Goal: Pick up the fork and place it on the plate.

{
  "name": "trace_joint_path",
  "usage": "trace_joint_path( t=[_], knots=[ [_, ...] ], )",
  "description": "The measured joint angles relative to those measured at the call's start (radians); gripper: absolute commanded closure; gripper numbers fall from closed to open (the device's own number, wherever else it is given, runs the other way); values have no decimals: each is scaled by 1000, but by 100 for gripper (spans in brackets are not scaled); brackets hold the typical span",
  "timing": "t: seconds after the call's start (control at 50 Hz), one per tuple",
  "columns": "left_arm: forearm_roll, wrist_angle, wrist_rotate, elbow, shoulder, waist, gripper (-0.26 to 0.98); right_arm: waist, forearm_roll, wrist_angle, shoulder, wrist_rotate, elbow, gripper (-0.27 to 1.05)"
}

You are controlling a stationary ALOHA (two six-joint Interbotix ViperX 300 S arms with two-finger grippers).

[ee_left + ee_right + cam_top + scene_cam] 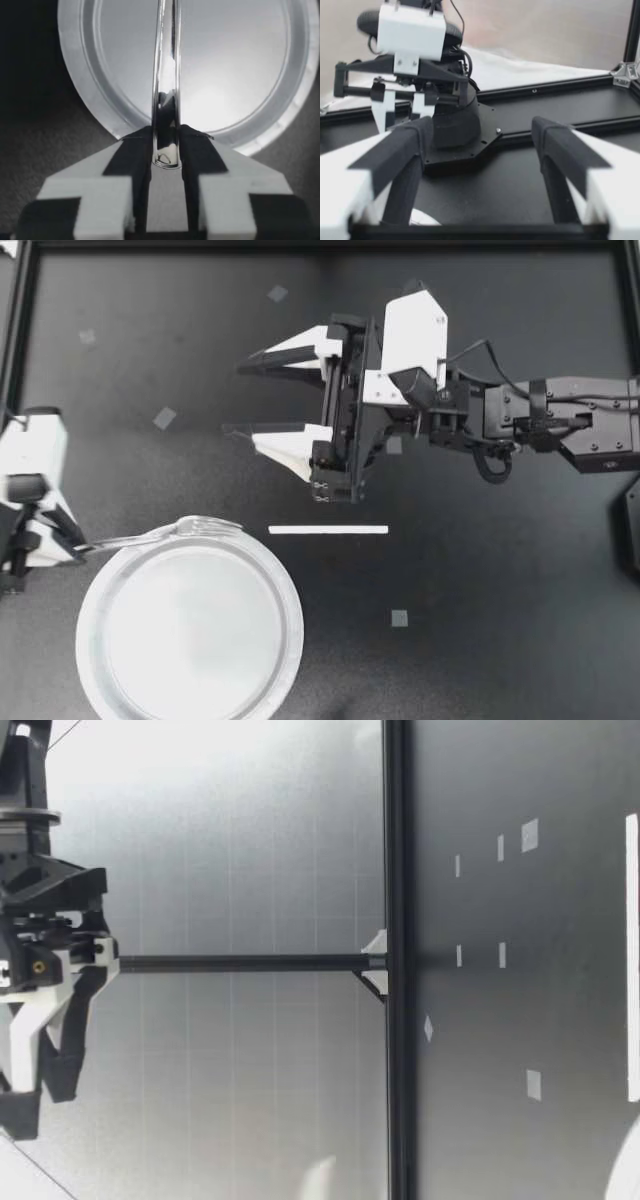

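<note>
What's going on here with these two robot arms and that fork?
My left gripper is shut on the handle of the fork, whose tines reach over the rim of the plate. The fork is not yet let go. My right gripper hangs open and empty above the middle of the table, away from both.
</note>
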Motion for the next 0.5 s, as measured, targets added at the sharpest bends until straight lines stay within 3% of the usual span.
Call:
trace_joint_path(
  t=[0.2, 0.5],
  knots=[
    [-46, -41, -37, 0, 161, 0, 69, -2, 0, 2, 0, 0, 8, 3],
    [-100, 74, -67, -26, 307, -2, 69, -2, 0, 3, 0, 0, 9, 3]
  ],
)
